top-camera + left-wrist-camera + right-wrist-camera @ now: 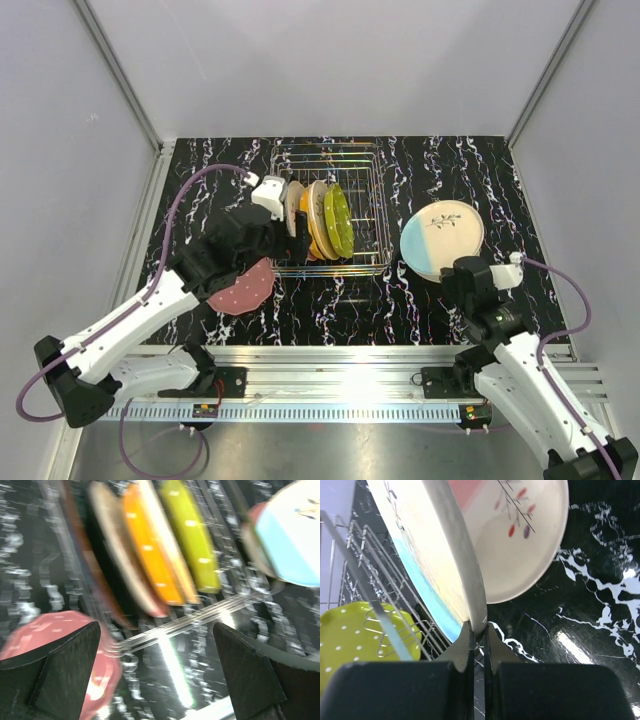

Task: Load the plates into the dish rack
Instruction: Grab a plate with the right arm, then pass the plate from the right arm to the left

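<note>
**Plate loading, right-hand pick.** The rack [325, 160] stood at the middle of the table [500, 180]. Several plates were upright in its left-hand slots, among them a cream plate [295, 205], an orange plate [320, 228] and a green plate [340, 222]. The slots to their right were bare.

Your right gripper [479, 630] was closed on the near rim of the blue plate [440, 240], just right of the rack. The wrist view showed that plate tipped up on edge in the pinch. A second plate [520, 545], cream with a leaf sprig, lay just under it.

Your left gripper [156, 645] hung near the rack's front left, its jaws wide apart with nothing between them. A pink plate [243, 288] lay flat on the table under that arm, just outside the rack.

The step in hand was judged to be the transfer of the blue plate. The next move called for you to lift it free of the second plate and hold it on edge. You would then carry it left over the rack wall and lower it into a free slot beside the green plate. The grip was a thin pinch on a smooth rim, so a swing or slip was the likely fault. The pink plate and the second plate were not yet loaded.
</note>
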`<action>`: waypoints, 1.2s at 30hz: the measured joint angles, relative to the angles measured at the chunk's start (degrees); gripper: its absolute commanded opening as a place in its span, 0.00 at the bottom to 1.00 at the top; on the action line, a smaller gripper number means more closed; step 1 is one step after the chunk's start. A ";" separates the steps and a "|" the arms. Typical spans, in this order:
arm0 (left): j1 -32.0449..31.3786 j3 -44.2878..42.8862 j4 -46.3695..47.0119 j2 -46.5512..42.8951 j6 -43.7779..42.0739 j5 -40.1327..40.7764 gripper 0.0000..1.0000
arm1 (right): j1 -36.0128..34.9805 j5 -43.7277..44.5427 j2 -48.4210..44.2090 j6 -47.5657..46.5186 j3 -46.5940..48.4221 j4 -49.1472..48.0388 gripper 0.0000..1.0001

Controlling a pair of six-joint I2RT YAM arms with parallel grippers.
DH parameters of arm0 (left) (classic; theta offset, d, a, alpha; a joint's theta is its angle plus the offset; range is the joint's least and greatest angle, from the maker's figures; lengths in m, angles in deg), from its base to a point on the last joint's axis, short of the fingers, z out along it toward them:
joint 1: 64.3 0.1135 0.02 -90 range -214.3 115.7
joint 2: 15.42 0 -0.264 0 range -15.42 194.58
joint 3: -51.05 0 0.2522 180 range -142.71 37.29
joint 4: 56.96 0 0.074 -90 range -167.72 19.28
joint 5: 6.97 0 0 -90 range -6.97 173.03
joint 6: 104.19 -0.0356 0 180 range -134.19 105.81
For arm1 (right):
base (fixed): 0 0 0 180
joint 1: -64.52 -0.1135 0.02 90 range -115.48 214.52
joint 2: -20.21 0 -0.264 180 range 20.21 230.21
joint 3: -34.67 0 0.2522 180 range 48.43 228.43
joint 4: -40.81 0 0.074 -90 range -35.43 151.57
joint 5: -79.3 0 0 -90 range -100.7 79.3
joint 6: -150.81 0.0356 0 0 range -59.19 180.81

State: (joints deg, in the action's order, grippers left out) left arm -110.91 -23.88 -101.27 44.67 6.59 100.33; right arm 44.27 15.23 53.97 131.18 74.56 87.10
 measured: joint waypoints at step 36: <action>0.11 -14.34 4.11 14.69 11.47 -22.82 0.99 | -0.02 -27.61 5.25 -16.87 19.26 -10.03 0.00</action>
State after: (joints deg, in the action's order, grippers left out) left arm -110.81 -38.21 -97.16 59.36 18.06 77.51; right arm 44.25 -12.37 59.21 114.30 93.82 77.07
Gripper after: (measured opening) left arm 0.988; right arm 0.039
